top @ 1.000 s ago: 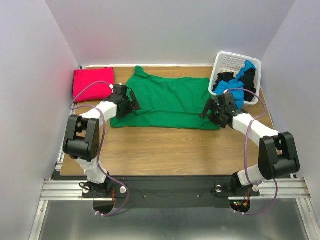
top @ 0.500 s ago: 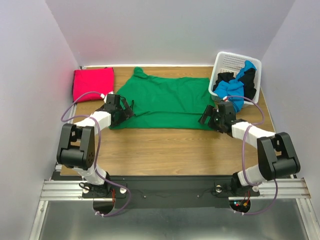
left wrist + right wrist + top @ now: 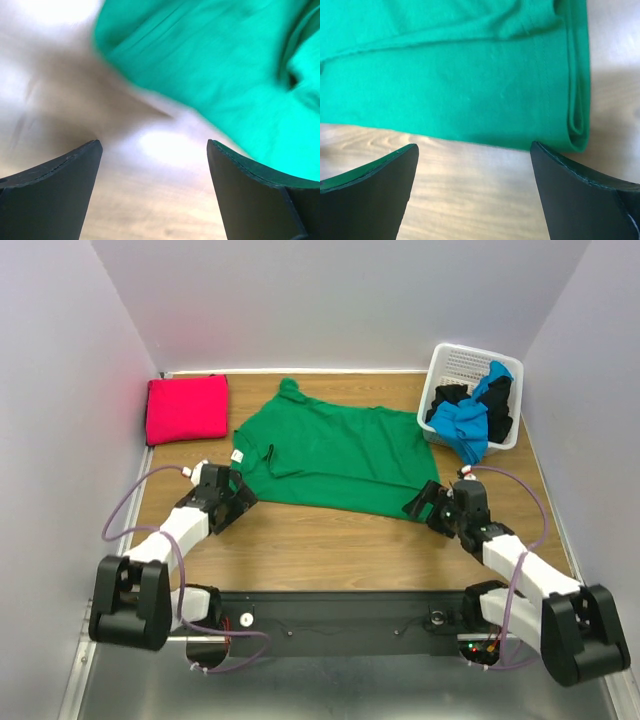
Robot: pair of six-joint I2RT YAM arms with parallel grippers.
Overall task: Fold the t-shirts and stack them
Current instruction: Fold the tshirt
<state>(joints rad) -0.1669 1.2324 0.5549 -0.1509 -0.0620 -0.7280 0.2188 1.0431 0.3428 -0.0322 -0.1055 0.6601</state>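
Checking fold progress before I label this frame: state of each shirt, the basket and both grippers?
green shirt: flat on the table, partly folded, not held
red shirt: folded, far-left corner
basket: upright, far-right corner, holding shirts
blue shirt: crumpled, draped over the basket's rim
black shirt: crumpled inside the basket
left gripper: open, empty
right gripper: open, empty

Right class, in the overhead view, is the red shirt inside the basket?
No, the red shirt lies folded on the table, apart from the basket.
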